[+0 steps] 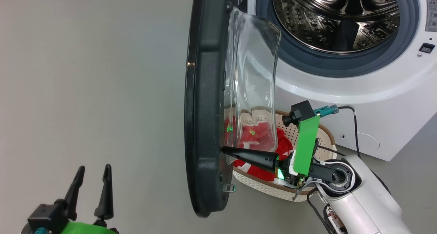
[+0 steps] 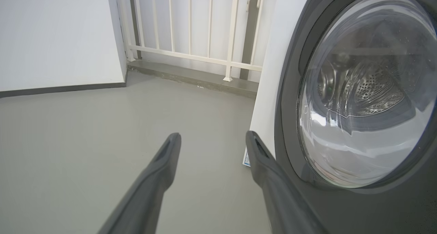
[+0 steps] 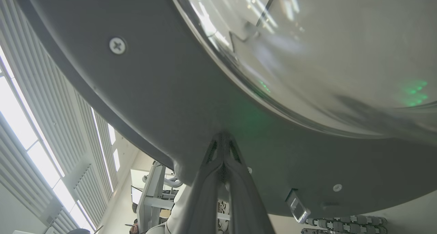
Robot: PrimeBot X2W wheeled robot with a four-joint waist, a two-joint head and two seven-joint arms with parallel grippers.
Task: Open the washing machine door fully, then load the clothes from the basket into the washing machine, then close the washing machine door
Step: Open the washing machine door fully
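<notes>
The large round glossy black washing machine door [image 1: 205, 125] stands edge-on, swung out from the white washing machine [image 1: 375, 90]. The right gripper [image 1: 227, 150], fingers pressed together, touches the door's dark grey inner rim with its tips, just above the cream perforated basket [image 1: 327, 135] of red clothes [image 1: 283, 142]. The left gripper [image 1: 95, 167] hangs empty, fingers apart.

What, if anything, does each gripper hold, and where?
Nothing is held. The left gripper is open beside the washing machine door; the right gripper, shut, only presses its tips on the door's inner rim.
</notes>
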